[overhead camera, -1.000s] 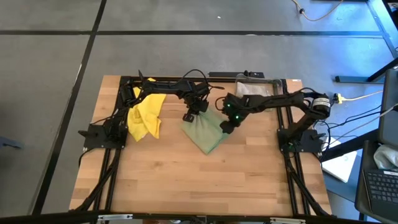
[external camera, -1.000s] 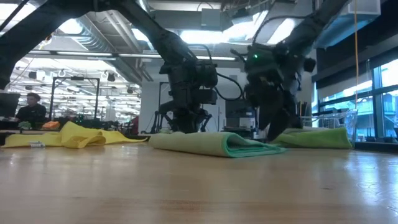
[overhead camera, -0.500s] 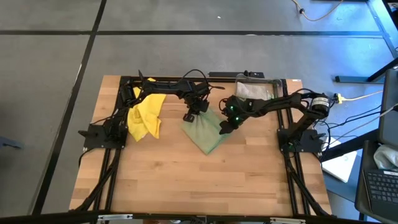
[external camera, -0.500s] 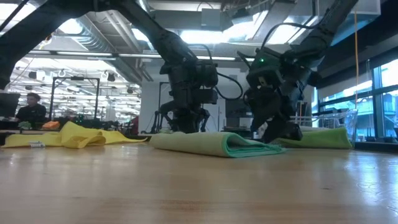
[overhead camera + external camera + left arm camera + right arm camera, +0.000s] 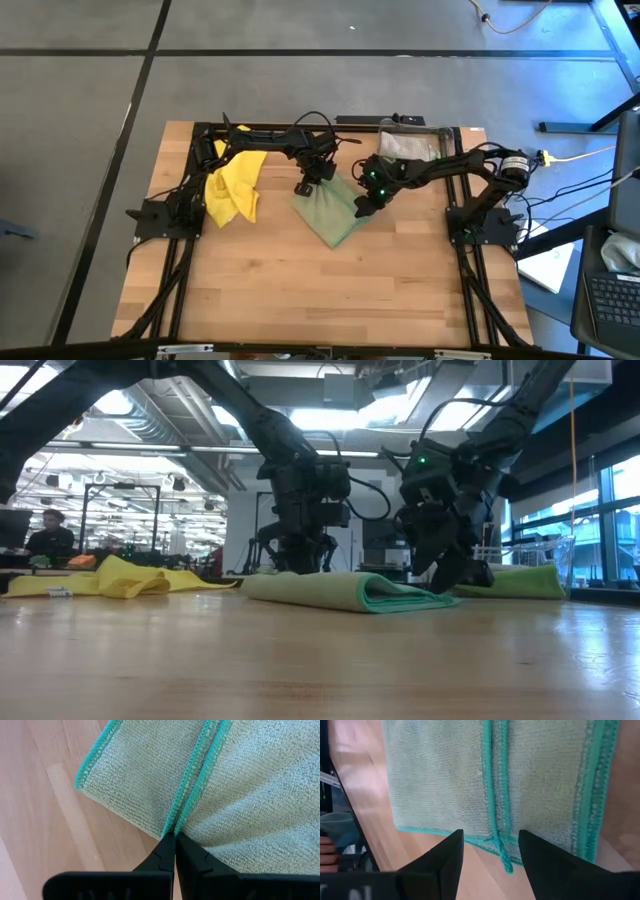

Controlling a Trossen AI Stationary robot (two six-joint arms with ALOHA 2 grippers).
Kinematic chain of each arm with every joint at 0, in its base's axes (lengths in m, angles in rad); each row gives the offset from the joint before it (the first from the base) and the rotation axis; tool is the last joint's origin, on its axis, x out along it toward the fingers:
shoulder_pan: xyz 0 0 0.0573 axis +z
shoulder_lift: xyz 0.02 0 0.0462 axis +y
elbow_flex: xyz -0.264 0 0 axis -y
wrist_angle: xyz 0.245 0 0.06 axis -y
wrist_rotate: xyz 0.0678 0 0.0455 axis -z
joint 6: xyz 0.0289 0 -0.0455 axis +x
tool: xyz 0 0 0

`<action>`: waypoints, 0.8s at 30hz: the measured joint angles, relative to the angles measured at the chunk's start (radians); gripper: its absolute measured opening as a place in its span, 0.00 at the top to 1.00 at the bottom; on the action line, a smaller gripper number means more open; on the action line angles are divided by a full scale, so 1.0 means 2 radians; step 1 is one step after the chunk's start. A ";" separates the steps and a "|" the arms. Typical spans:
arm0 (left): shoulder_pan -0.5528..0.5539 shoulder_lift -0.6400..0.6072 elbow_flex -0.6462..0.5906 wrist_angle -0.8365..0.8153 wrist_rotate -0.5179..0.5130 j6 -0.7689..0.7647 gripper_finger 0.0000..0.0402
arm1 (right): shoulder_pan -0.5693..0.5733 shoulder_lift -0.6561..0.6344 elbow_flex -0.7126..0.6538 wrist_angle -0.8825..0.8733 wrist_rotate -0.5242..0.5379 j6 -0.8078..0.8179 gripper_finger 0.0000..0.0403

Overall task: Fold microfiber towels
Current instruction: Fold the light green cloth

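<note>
Item: pale green towel, folded, table centre. Left gripper at its 11 o'clock corner, fingers closed, cloth pinched between them. Right gripper at its 3 o'clock edge, fingers apart, empty. Risk I judged: snagged hems undoing the fold

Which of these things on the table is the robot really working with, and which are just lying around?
Part of the job:
- pale green towel, folded, mid-table
- yellow towel, crumpled, waiting
- left gripper, shut at the towel's teal edges
- right gripper, open over the same towel

Just lying about:
- clear plastic bin at the table's far edge
- green towel lying near it
</note>
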 joint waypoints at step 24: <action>0.001 0.000 0.000 0.003 0.000 -0.001 1.00 | 0.019 0.021 0.000 0.076 -0.004 0.028 0.52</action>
